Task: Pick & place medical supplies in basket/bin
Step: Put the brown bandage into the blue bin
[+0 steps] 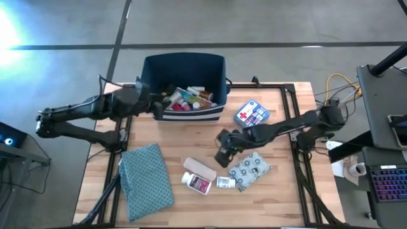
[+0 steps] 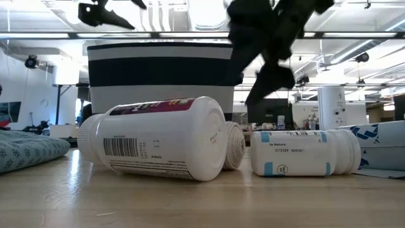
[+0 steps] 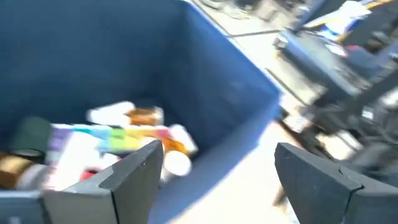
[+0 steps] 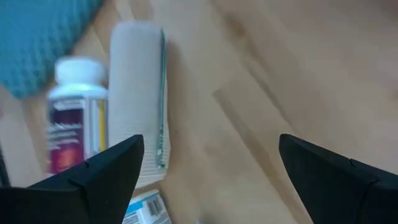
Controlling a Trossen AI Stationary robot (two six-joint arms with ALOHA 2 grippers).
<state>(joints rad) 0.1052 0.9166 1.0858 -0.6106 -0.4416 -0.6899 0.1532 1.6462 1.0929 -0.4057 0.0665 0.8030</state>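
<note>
Bandage roll lies just left of the right gripper, jaws spread, empty; left gripper, jaws apart, over the bin.

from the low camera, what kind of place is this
Probably an open lab or workshop. Exposed ceiling beams and strip lighting run over a wide floor behind the table; in the high view, a desk with a lit keyboard and loose cables sits beside it.

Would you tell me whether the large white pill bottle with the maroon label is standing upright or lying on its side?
Lying on its side. The large white pill bottle with the maroon label rests lengthwise on the wooden table, its cap facing sideways.
</note>
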